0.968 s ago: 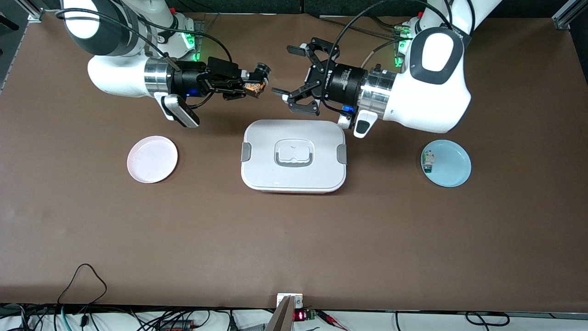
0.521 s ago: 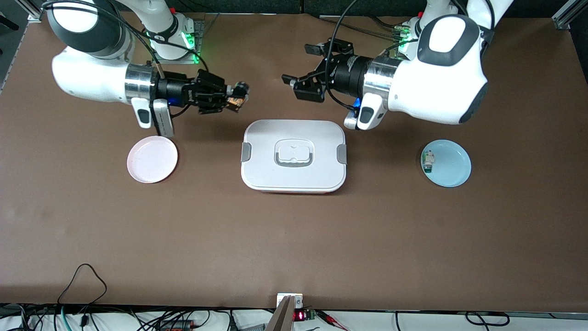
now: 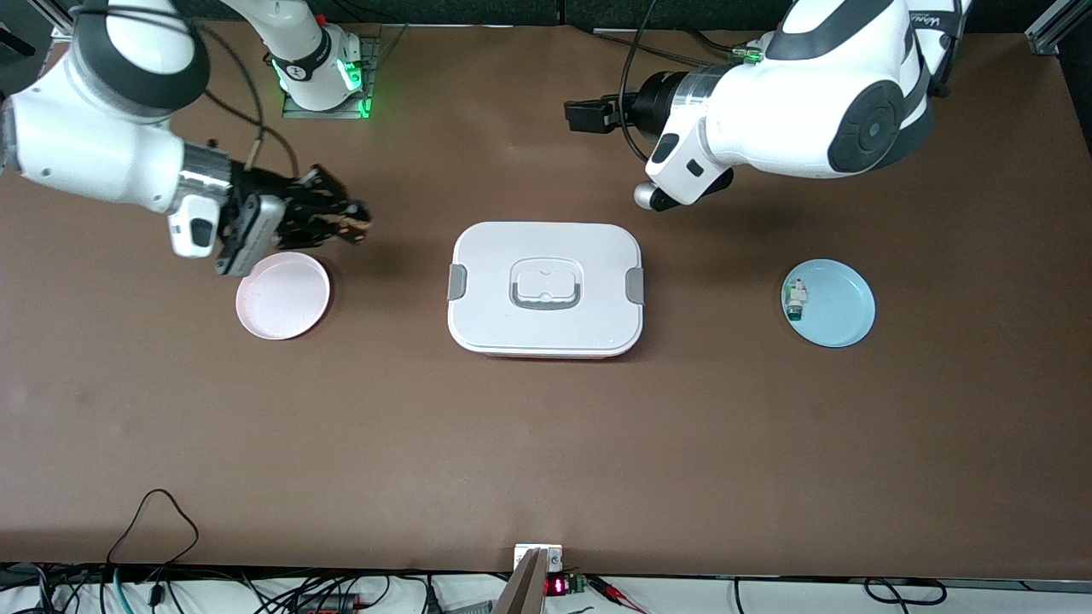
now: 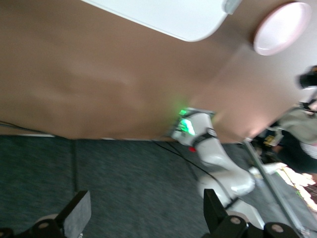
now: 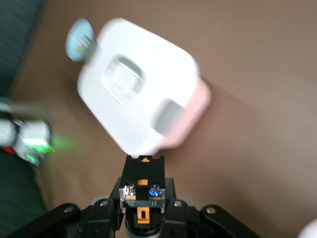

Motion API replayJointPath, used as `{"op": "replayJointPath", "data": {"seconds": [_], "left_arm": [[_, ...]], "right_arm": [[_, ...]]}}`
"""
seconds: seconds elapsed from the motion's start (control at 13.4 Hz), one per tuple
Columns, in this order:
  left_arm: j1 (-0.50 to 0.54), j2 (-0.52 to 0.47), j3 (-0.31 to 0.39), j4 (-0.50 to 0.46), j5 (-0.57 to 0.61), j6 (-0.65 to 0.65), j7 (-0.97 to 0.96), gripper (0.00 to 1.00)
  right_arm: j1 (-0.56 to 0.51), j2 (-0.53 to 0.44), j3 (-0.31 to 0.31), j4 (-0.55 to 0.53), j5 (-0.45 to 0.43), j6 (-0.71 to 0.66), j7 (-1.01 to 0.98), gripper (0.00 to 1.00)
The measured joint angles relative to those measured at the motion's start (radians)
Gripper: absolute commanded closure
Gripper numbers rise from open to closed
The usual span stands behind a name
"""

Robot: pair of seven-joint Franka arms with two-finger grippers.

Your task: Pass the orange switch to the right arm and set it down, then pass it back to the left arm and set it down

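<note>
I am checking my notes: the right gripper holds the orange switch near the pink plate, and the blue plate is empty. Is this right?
Not quite: the blue plate holds a small white-and-green part, as the front view shows. The right gripper does hold the orange switch near the pink plate.

The front view looks down from high across the table [image 3: 546, 443], facing both arm bases and taking in the whole surface. The left wrist view looks out low and wide over the tabletop toward the right arm's base. The right wrist view sits close above. All three share the box [image 3: 546, 290] [image 4: 163, 15] [image 5: 138, 94].
</note>
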Motion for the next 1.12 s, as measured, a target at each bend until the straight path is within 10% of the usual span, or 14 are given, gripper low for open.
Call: {"op": "replayJointPath", "data": {"seconds": [0.52, 1.12], "left_arm": [[-0.012, -0.076, -0.057, 0.047, 0.457, -0.136, 0.089, 0.0], [0.155, -0.109, -0.051, 0.05, 0.535, -0.162, 0.44, 0.0]], "right_arm": [[-0.019, 0.084, 0.01, -0.004, -0.664, 0.088, -0.191, 0.71], [-0.034, 0.214, 0.007, -0.125, -0.796, 0.353, -0.436, 0.71]]}}
